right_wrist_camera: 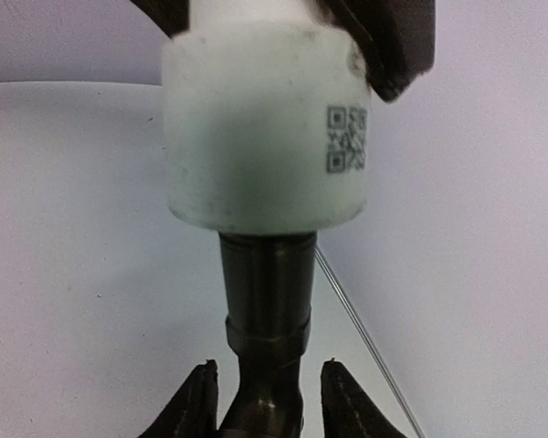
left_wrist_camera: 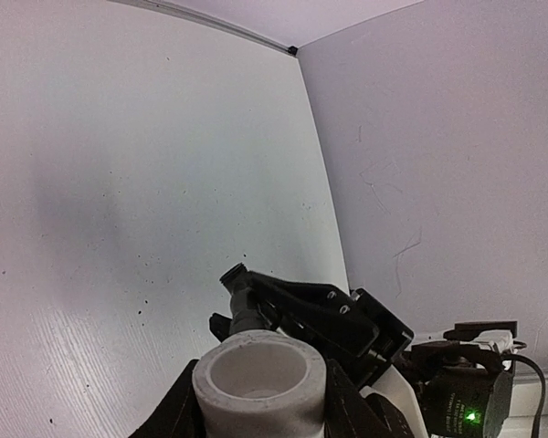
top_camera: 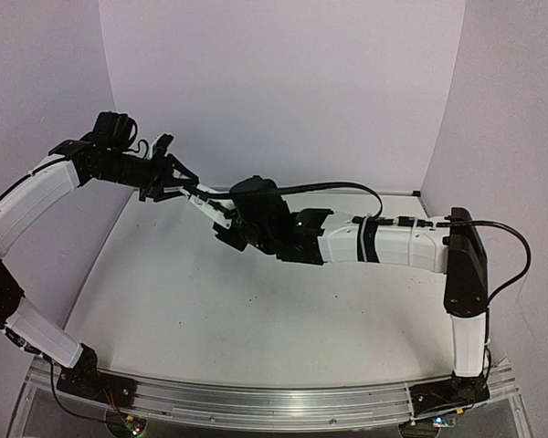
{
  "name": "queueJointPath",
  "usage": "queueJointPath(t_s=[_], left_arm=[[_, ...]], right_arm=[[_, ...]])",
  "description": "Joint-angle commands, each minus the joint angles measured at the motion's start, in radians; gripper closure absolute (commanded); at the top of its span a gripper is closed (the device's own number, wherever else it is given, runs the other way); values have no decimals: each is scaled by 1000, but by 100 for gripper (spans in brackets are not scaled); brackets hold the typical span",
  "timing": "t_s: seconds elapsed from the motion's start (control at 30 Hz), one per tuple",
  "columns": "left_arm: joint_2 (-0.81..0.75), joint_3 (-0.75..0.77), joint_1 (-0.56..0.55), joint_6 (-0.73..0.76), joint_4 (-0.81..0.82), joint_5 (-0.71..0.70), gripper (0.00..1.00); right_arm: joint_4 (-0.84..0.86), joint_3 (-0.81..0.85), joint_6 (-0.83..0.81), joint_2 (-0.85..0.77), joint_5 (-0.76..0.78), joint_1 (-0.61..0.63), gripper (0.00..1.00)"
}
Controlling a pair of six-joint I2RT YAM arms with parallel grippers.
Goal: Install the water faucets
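The white cylinder fitting [left_wrist_camera: 258, 381] [right_wrist_camera: 263, 137] is held up in the air, with my left gripper [top_camera: 188, 189] [left_wrist_camera: 258, 406] shut on its sides. A left finger [right_wrist_camera: 397, 46] shows at its upper corner. The black faucet piece [right_wrist_camera: 267, 292] [left_wrist_camera: 241, 303] stands with its stem set into the fitting's end. My right gripper [top_camera: 217, 217] [right_wrist_camera: 272, 401] straddles the black piece lower down. Thin gaps show beside its fingertips [right_wrist_camera: 197, 401], and any contact further down is out of frame. In the left wrist view the right fingers [left_wrist_camera: 333, 319] lie along the black piece.
Both arms meet above the white table [top_camera: 256, 310] near its far left corner. Pale walls [top_camera: 283, 82] close off the back and both sides. A cable [top_camera: 516, 246] loops by the right arm's elbow.
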Motion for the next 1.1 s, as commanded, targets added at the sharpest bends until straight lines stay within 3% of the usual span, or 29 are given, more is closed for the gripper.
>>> queueJointPath(t_s=[0.0, 0.1, 0.27, 0.43, 0.6, 0.7, 0.77, 0.87, 0.9, 1.0, 1.07], left_arm=[[-18, 20, 1, 57, 34, 54, 100], [-8, 18, 1, 106, 36, 66, 100], [-10, 18, 1, 232, 38, 104, 100], [-45, -36, 0, 524, 38, 222, 100], [-135, -148, -2, 864, 36, 483, 100], [-192, -194, -2, 959, 34, 636, 100], [-224, -210, -1, 972, 35, 695, 100], [-245, -220, -1, 933, 34, 650, 100], [-242, -214, -1, 899, 34, 622, 100], [-224, -177, -1, 774, 33, 515, 100], [-208, -142, -1, 674, 36, 380, 100]], right_arm=[[56, 6, 15, -74, -116, -1, 77], [19, -9, 40, -97, -211, -4, 100], [-104, 10, 125, -124, -409, -31, 100], [-171, 34, 389, -151, -1083, -220, 100], [-140, 121, 658, -54, -1705, -342, 100], [-116, 189, 797, 20, -1951, -352, 100], [-115, 207, 830, 53, -2036, -352, 100], [-118, 165, 799, 31, -1936, -369, 96], [-118, 151, 791, 20, -1863, -382, 87], [-120, 93, 777, -21, -1588, -419, 44], [-124, 33, 747, -66, -1380, -425, 30]])
